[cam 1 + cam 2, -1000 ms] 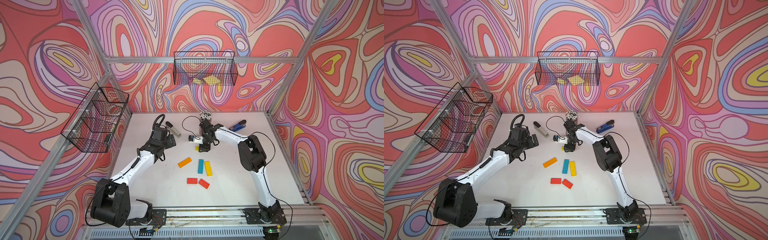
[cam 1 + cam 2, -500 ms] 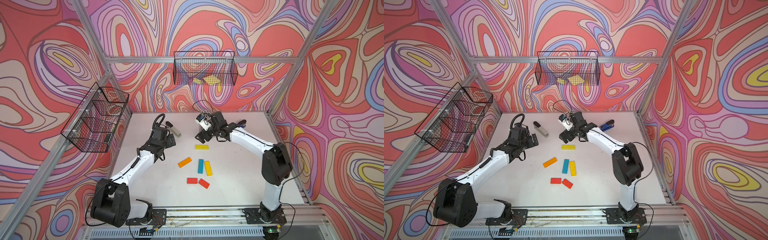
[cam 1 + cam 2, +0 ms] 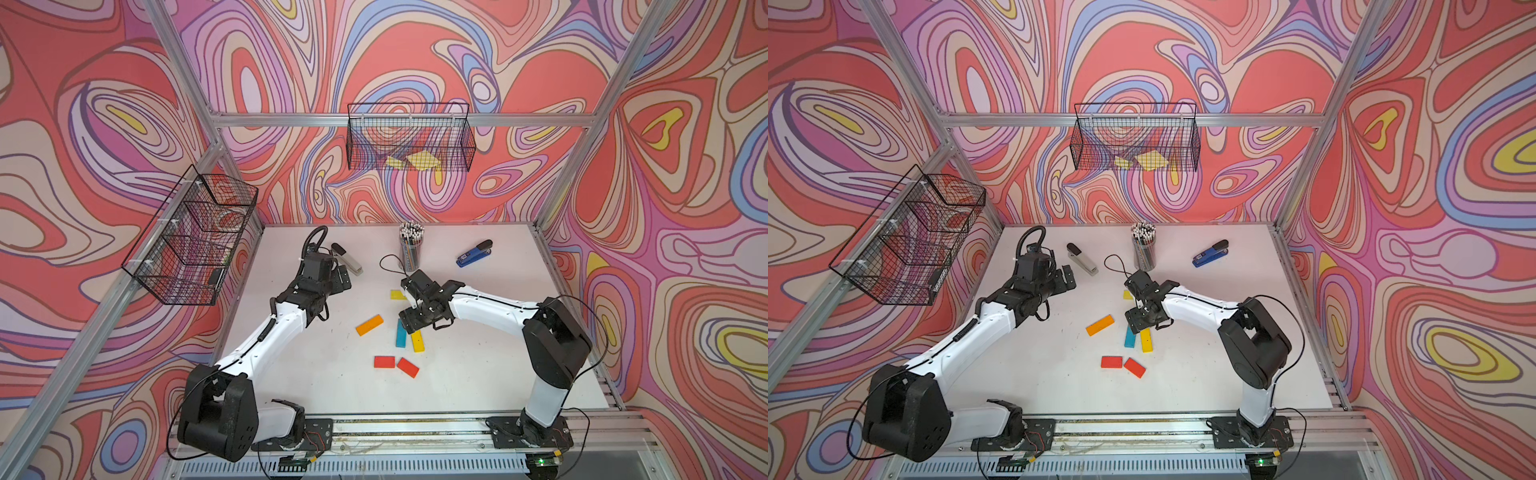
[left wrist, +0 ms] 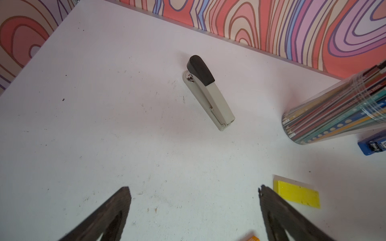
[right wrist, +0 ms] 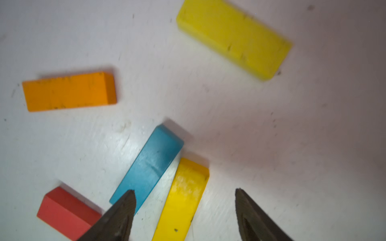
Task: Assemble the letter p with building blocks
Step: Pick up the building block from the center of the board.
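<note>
Six blocks (image 3: 369, 324) lie loose on the table (image 3: 478, 374); left claw (image 4: 193, 187) and right claw (image 5: 184, 189) both stand spread, holding nothing.

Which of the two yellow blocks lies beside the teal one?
The front yellow block, alongside the teal block; the rear yellow block sits alone nearer the pencil cup.
</note>
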